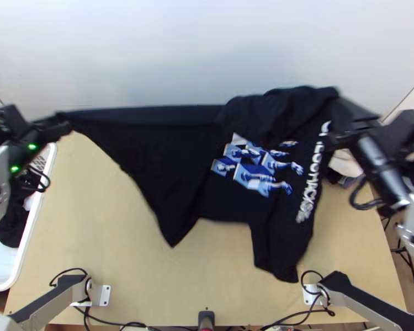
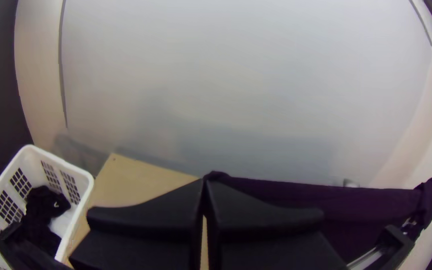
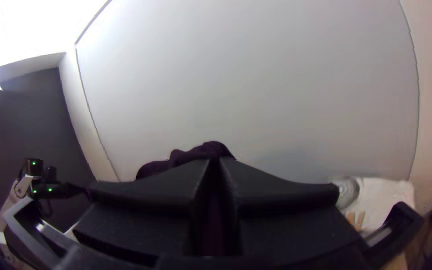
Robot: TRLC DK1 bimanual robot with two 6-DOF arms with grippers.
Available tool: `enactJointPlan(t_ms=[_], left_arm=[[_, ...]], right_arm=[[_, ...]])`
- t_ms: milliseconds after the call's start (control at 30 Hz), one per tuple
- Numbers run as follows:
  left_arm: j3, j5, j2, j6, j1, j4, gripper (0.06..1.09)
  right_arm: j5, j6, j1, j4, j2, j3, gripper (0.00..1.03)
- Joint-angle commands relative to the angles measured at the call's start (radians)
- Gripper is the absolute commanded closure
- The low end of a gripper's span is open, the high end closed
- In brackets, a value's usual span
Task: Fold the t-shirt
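A black t-shirt with a blue-and-white print [image 1: 152,160] hangs across the middle of the frame, its upper edge stretched between the left tool [image 1: 60,126], upper left, and right tool [image 1: 342,137], upper right, both pinching cloth.

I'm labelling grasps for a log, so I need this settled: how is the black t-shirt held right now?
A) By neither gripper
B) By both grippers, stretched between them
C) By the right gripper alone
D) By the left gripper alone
B: the left gripper and the right gripper each pinch the black t-shirt, its upper edge drawn out between them.
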Motion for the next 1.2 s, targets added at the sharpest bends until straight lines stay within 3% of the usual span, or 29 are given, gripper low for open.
enactJointPlan(t_ms=[0, 167, 300, 500, 700, 833, 933, 1033, 1167], left_arm=[[-0.168, 0.062, 0.011, 0.001, -0.002, -0.031, 1.05], [-0.243, 0.066, 0.006, 0.01, 0.004, -0.011, 1.05], [-0.237, 0.082, 0.011, 0.012, 0.048, 0.025, 1.05], [-0.106, 0.085, 0.057, -0.036, 0.119, 0.174, 1.05], [0.012, -0.064, 0.111, -0.037, 0.12, 0.458, 1.05], [0.099, -0.148, 0.193, 0.001, 0.122, 0.547, 1.05], [0.162, -0.191, 0.256, 0.021, 0.122, 0.579, 1.05], [0.285, -0.199, 0.284, 0.016, 0.1, 0.489, 1.05], [0.504, -0.187, 0.278, -0.01, 0.03, 0.194, 1.05]], right_arm=[[-0.093, 0.212, -0.012, -0.062, 0.024, -0.228, 1.0], [-0.098, 0.232, -0.02, -0.029, -0.017, -0.429, 1.0], [-0.098, 0.215, -0.049, 0.043, -0.019, -0.403, 1.0], [-0.082, 0.014, -0.103, 0.283, 0.041, -0.284, 1.0], [-0.033, -0.23, -0.124, 0.58, 0.149, -0.174, 1.0], [0.019, -0.31, -0.162, 0.688, 0.248, -0.053, 1.0], [0.057, -0.308, -0.201, 0.692, 0.316, 0.067, 1.0], [0.088, -0.294, -0.21, 0.635, 0.337, 0.179, 1.0], [0.096, -0.113, -0.201, 0.211, 0.324, 0.433, 1.0]])
